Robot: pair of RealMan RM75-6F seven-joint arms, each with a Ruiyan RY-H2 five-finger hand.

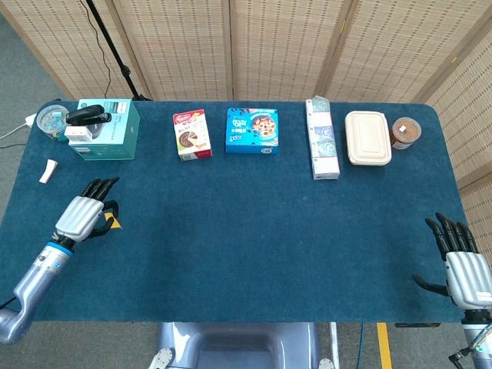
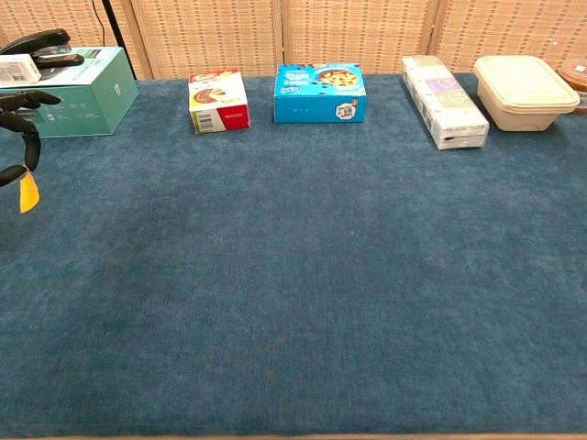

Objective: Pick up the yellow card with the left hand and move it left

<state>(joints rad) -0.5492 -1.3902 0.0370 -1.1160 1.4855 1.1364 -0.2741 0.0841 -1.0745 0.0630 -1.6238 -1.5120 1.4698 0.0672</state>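
The yellow card [image 1: 113, 224] [image 2: 28, 192] hangs in the pinch of my left hand [image 1: 83, 214], above the blue table near its left edge. In the chest view only that hand's dark fingertips [image 2: 20, 99] show at the frame's left border, with the card dangling just below them. My right hand [image 1: 463, 264] hovers over the table's right edge near the front corner, fingers spread and holding nothing; the chest view does not show it.
A teal box [image 1: 108, 129] with a black stapler [image 1: 86, 115] stands at the back left. Along the back edge sit a red snack box [image 1: 191, 134], a blue cookie box [image 1: 252, 130], a long white box [image 1: 322, 138], a beige lidded container [image 1: 367, 137] and a small jar [image 1: 405, 132]. A white scrap [image 1: 48, 171] lies far left.
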